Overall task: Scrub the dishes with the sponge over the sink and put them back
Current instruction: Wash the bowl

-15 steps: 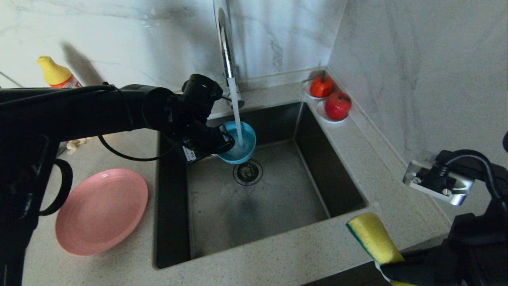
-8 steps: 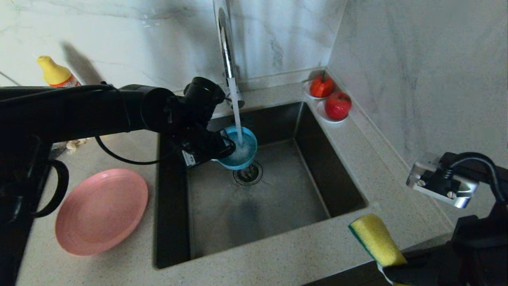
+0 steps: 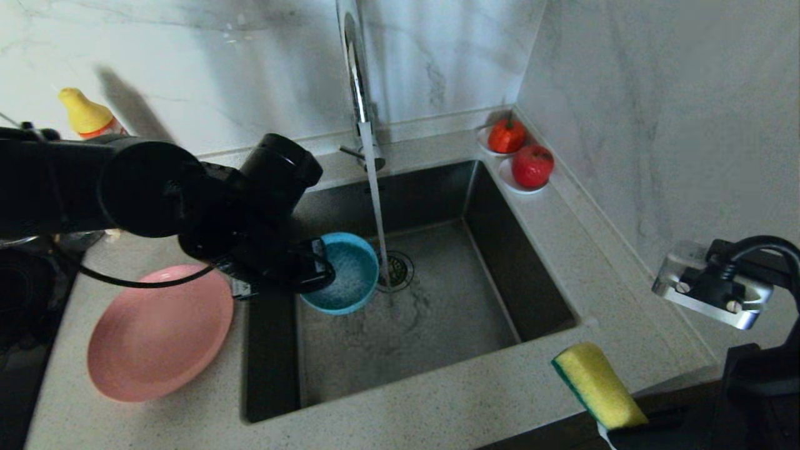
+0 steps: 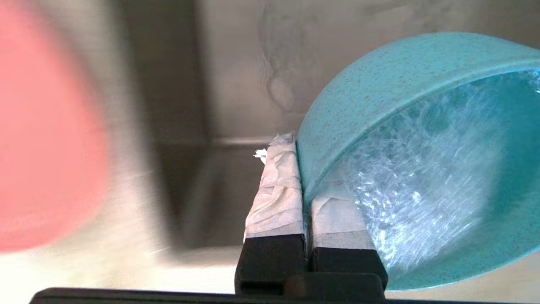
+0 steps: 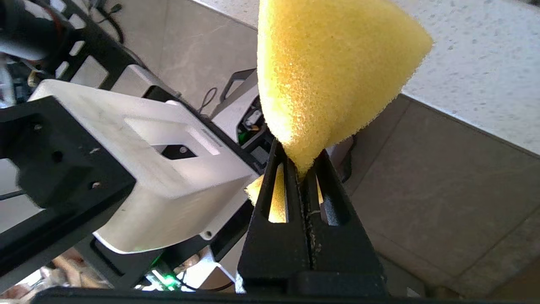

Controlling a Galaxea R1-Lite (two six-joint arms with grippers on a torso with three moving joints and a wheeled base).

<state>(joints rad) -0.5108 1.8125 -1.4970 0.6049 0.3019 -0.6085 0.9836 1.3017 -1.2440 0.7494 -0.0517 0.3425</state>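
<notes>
Yellow sponge (image 3: 599,386) with its thin green layer stands up at the near right corner, over the near edge of the counter (image 3: 475,387). The right gripper (image 5: 301,169) is closed tight on the lower end of it, and this has hardly changed from a second ago.

At the near left, the pink plate (image 3: 159,331) lies flat on the counter, just beside the left rim of the sink (image 3: 531,275), in the same place as before.

In the middle, the left gripper (image 4: 303,169) pinches the rim of the teal bowl (image 3: 342,281), one finger inside and one outside, with the jaws closed on it. A second ago the bowl was held farther back, directly under the water stream (image 3: 377,212), and the water fell into it. Now the arm has pulled it nearer and to the left, so the bowl is beside the stream, tilted, with white foam or drops inside. The water now falls directly on the drain strainer (image 3: 397,269) and spreads over the sink floor.

At the far side the tap (image 3: 357,81) is running. Two red fruits (image 3: 519,153) on white saucers sit at the far right corner, and a yellow-capped bottle (image 3: 87,115) stands at the far left.
</notes>
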